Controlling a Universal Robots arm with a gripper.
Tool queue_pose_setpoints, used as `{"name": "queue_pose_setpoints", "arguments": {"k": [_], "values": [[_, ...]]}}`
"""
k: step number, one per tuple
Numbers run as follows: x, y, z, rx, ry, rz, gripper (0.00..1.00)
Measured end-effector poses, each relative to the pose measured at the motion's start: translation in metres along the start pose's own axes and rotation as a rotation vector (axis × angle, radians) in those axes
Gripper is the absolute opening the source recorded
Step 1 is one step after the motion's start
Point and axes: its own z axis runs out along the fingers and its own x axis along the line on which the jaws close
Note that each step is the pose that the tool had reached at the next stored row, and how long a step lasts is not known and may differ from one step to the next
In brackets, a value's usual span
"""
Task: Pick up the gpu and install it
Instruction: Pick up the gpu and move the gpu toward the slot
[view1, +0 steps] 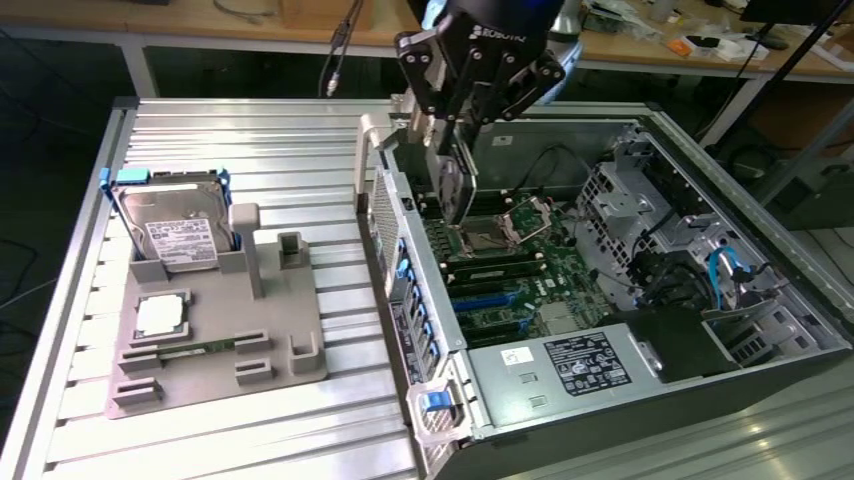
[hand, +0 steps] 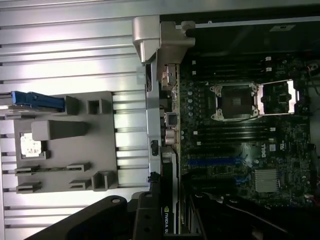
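The hand (view1: 449, 140) is clenched on the gpu (view1: 458, 195), which hangs edge-on and upright inside the open computer case (view1: 747, 290), over the motherboard (view1: 514, 270) and close to the case's rear wall. The hard drive (view1: 174, 235) and processor chip (view1: 160, 315) sit on the grey fixture (view1: 214, 345) out on the table (view1: 240, 130).

To my eye this step is all about alignment. Hold the card plumb, square its connector edge to the slot and its bracket to the rear opening, then press straight down without twisting.

The exterior view gives the card's height over the board. The wrist view gives the layout from above: the NVIDIA label on the gpu (hand: 169, 220), the blue expansion slots (hand: 215, 161) near it, and the open CPU socket (hand: 235, 102) well apart.
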Motion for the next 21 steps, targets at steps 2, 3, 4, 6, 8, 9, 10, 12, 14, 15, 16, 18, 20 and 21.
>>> {"name": "queue_pose_setpoints", "arguments": {"k": [2,3,4,6,8,9,10,12,14,15,16,18,20,21], "values": [[-0.009,0.0005,-0.0003,0.0001,0.0001,0.0,0.27],[-0.013,0.0008,-0.0005,0.0002,0.0001,0.0,0.27],[-0.018,0.001,-0.0006,0.0001,0.0,0.0,0.27],[-0.025,0.0014,-0.0008,0.0,0.0,0.0,0.27],[-0.033,0.0018,-0.0011,0.0001,0.0001,0.0,0.27],[-0.036,0.002,-0.0012,0.0,0.0,0.0,0.27],[-0.04,0.0022,-0.0013,0.0,0.0,0.0,0.27],[-0.055,0.003,-0.0018,0.0,0.0,0.0,0.27],[-0.063,0.0035,-0.0021,0.0001,0.0001,0.0,0.27],[-0.068,0.0038,-0.0023,0.0002,0.0001,0.0,0.27],[-0.072,0.004,-0.0024,0.0001,0.0001,0.0,0.27],[-0.082,0.0045,-0.0027,0.0001,0.0001,0.0,0.27],[-0.091,0.0051,-0.003,0.0,0.0,0.0,0.27],[-0.095,0.0053,-0.0031,0.0001,0.0,0.0,0.27]]}}
